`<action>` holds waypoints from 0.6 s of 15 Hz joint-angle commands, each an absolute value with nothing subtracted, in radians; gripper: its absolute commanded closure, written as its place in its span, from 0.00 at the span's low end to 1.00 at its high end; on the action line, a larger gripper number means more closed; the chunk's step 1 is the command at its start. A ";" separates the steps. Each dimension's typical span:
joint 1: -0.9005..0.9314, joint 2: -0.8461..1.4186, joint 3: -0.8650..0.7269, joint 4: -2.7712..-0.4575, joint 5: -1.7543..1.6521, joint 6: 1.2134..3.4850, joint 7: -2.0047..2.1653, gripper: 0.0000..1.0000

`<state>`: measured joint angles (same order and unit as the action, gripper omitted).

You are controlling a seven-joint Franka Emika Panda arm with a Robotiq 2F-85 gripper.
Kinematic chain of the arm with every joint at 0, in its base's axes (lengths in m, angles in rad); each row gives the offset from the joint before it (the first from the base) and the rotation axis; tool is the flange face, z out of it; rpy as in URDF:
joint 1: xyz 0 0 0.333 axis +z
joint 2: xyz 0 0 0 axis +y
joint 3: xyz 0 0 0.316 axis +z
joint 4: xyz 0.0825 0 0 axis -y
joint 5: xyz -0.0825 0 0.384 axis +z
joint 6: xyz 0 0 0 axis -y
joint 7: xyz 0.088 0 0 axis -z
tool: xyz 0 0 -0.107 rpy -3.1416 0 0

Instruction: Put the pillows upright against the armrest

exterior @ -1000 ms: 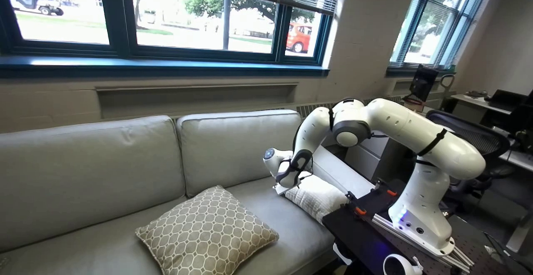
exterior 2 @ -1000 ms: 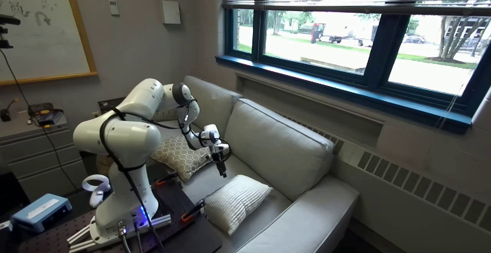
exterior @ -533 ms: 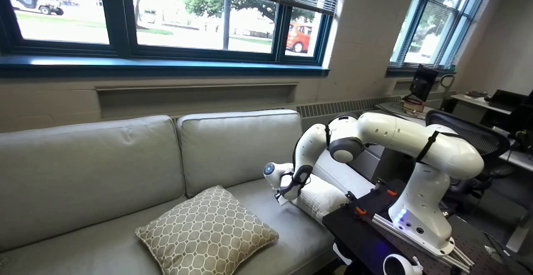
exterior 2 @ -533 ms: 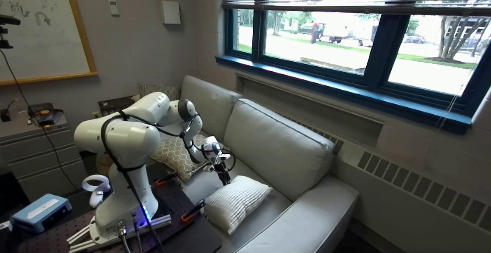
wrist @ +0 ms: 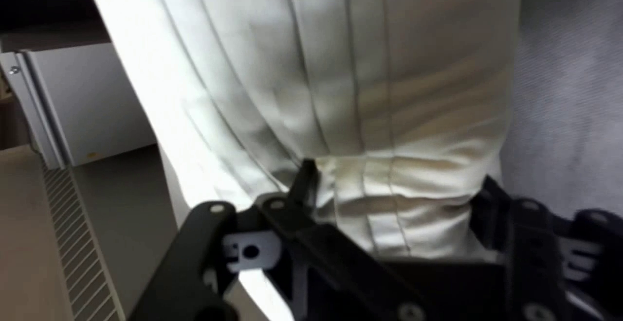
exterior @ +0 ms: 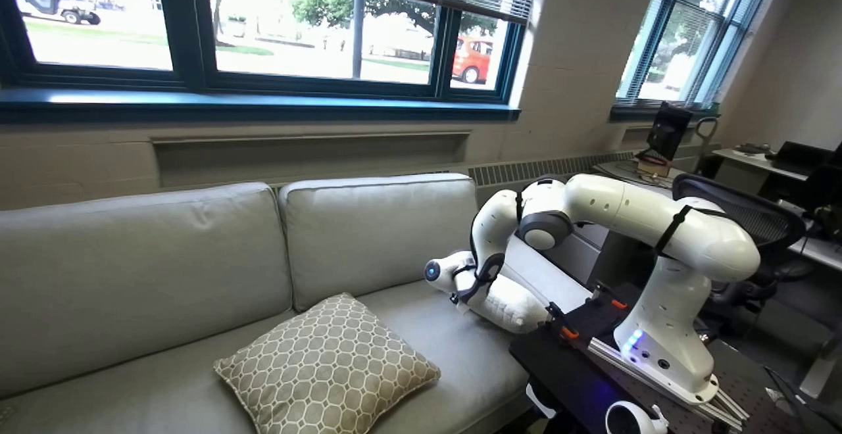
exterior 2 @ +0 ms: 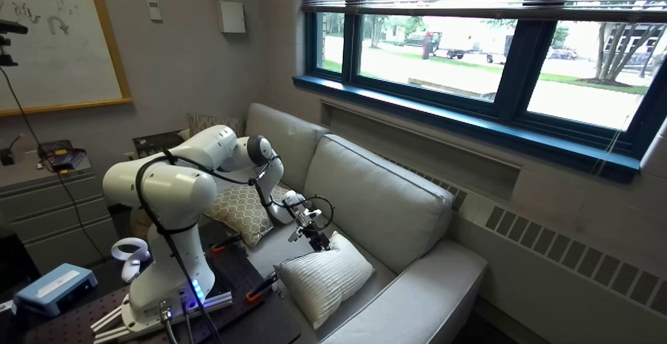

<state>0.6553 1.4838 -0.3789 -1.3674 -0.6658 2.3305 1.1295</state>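
White pillow [exterior 2: 327,280] — ribbed, rumpled between fingers [wrist: 489,214]

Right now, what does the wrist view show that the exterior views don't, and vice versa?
Wrist view only: close-up creases in the cream pillow, between the fingers of the gripper.
Exterior views only: the tan lattice pillow, robot base and blue window frame.
Shared: the cream pillow, the couch and a slatted vent.
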 commanded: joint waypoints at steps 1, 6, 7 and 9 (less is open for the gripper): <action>0.642 1.481 -0.417 -1.340 -0.772 2.261 1.183 0.57; 0.624 1.469 -0.480 -1.343 -0.797 2.257 1.289 0.90; 0.620 1.469 -0.495 -1.347 -0.783 2.273 1.311 0.90; 0.607 1.452 -0.515 -1.381 -0.767 2.314 1.368 0.94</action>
<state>0.6298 1.4692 -0.4897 -1.3555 -0.7756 2.2667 1.2930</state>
